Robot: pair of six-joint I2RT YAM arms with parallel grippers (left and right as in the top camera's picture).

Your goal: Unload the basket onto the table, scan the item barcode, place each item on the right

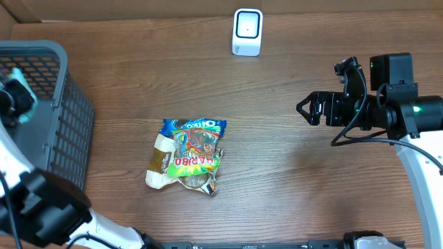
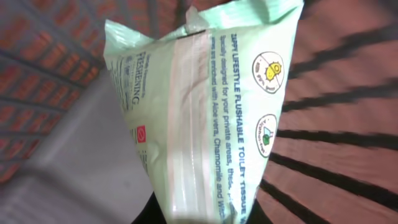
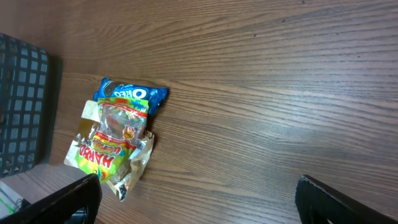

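Left hand (image 1: 14, 104) clamps one tissue pack (image 2: 199, 112) over one basket (image 1: 69, 131); right hand (image 1: 308, 109) gapes.

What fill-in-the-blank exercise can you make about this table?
The left hand holds the pale green toilet tissue pack over the grey ___.
The Haribo bag lies partly on the blue ___ pack.
The right hand is ___ and holds nothing.
Missing: basket; Oreo; open.

Left pincer (image 1: 15, 102) clamped on tissue pack (image 2: 199, 112) (far left edge), right pincer (image 1: 304, 108) wide open, pointing inward
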